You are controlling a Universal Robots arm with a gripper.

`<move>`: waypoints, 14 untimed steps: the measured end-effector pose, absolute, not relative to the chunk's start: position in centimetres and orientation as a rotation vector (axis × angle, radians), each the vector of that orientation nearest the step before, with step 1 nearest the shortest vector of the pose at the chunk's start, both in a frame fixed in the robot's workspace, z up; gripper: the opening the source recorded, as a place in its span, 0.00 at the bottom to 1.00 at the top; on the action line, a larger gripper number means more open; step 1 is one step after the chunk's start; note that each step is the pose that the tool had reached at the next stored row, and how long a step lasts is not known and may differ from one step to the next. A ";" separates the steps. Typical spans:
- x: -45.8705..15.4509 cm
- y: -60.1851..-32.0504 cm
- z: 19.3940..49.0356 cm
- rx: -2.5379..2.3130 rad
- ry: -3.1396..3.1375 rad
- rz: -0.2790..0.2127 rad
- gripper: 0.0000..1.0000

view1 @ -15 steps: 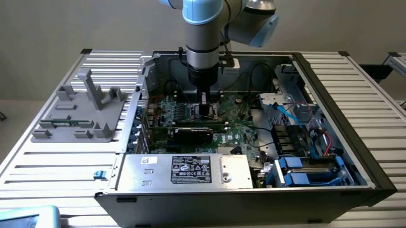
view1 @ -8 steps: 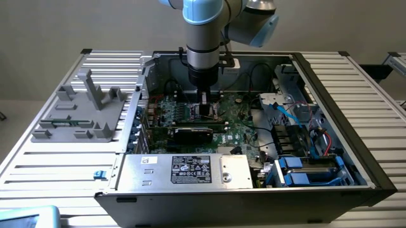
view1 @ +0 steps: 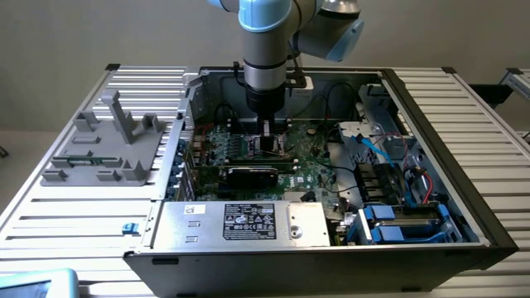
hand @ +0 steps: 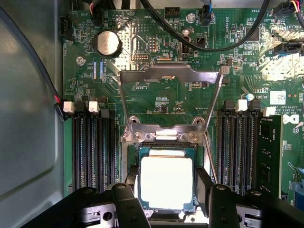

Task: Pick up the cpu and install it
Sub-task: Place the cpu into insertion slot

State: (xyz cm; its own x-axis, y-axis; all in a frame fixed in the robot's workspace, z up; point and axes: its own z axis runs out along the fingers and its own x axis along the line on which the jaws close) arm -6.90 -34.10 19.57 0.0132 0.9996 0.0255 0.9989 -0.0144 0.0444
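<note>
The cpu (hand: 166,183), a flat square chip with a bright silver top, lies within the dark socket (hand: 130,154) on the green motherboard (hand: 156,102). My gripper (hand: 167,180) straddles it. The black fingers (hand: 132,183) press against its two opposite edges, so the gripper is shut on the cpu. I cannot tell whether the chip is fully seated or just above the contacts. The socket's metal load frame (hand: 168,76) is swung up and open behind it. In the exterior view the gripper (view1: 267,141) reaches straight down into the open computer case (view1: 431,124), over the middle of the board.
Memory slots (hand: 92,147) flank the socket on both sides, and one holds a green module (hand: 270,152). Black cables (hand: 213,45) arch over the board. A black card (view1: 260,174) and the power supply (view1: 248,220) lie close by. A grey fixture (view1: 108,146) stands at the exterior view's left.
</note>
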 end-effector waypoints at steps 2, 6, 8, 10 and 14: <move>-6.9 -34.1 19.6 2.226 2.196 0.077 0.56; -6.9 -34.1 19.6 2.226 2.196 0.077 0.56; -6.9 -34.1 19.6 2.226 2.196 0.077 0.57; -6.9 -34.1 19.6 2.226 2.196 0.077 0.64; -6.9 -34.1 19.6 2.226 2.196 0.078 0.64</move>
